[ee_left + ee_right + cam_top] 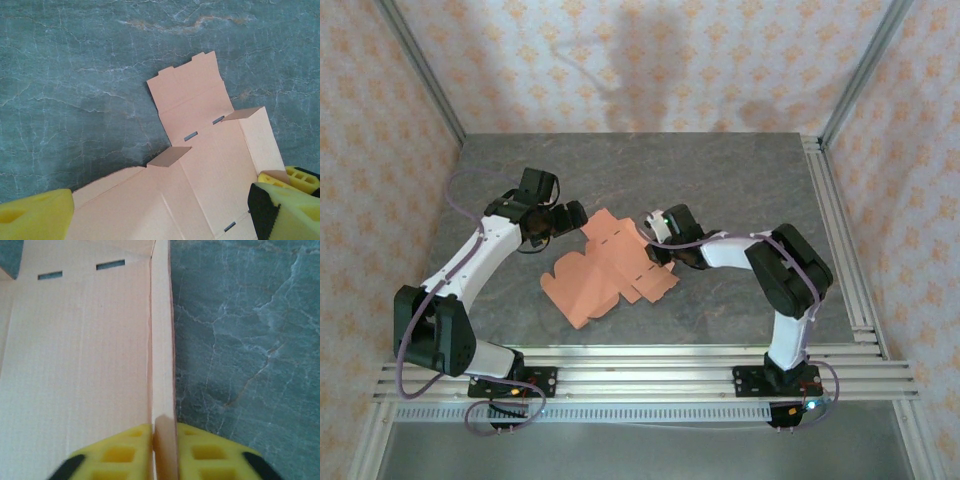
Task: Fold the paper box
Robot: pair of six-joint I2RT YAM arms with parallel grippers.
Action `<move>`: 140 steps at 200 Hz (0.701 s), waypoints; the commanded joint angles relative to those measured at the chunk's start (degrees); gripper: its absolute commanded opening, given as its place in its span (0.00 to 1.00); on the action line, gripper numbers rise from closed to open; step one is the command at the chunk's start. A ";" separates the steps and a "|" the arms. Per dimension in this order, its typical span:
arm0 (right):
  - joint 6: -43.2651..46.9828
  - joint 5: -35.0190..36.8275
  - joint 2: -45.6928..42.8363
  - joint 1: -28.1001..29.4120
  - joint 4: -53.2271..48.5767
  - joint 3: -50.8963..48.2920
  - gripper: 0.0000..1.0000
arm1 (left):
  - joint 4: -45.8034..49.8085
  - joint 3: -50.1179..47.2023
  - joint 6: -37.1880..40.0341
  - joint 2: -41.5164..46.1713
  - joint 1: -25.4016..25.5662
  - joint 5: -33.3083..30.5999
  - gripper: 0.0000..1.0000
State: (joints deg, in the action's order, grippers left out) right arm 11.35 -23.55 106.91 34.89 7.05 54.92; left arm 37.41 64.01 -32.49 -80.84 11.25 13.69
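Closing on one flap of the paper box point(75, 365)

The right gripper point(164, 442) is closing on a thin side flap of the box. The flap stands up on its edge between the two yellow fingers point(120, 455), and they have not yet closed on it. Left of the flap, the rest of the card lies flat, with two small slots near its far end. Right of the flap is the grey-green table point(250, 340).

The left gripper point(160, 220) is spread wide. One yellow finger sits at each bottom corner of its wrist view. The card lies flat below and between them. Farther out on the card, two little flaps tip up and look darker.

From above, the box is an orange-pink cutout, opened out near the middle of the table. It lies between the two grippers. The left gripper is at its upper left edge and the right gripper is at its right edge.
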 commanded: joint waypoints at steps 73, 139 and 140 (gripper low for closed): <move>5.30 3.76 0.03 2.02 -8.01 3.77 0.00 | -0.21 -0.89 1.55 -0.14 -0.16 0.20 0.91; 9.03 15.31 -6.91 4.70 -8.30 2.40 0.00 | -2.09 -2.92 -2.73 2.33 -1.85 -2.27 0.92; 9.34 15.65 -6.99 4.81 -8.34 2.39 0.00 | -2.08 -2.92 -2.74 2.34 -1.89 -2.27 0.92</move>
State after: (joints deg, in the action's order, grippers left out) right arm 16.75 -16.67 105.08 38.04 0.78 57.76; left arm 36.51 61.69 -33.41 -80.75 10.85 13.67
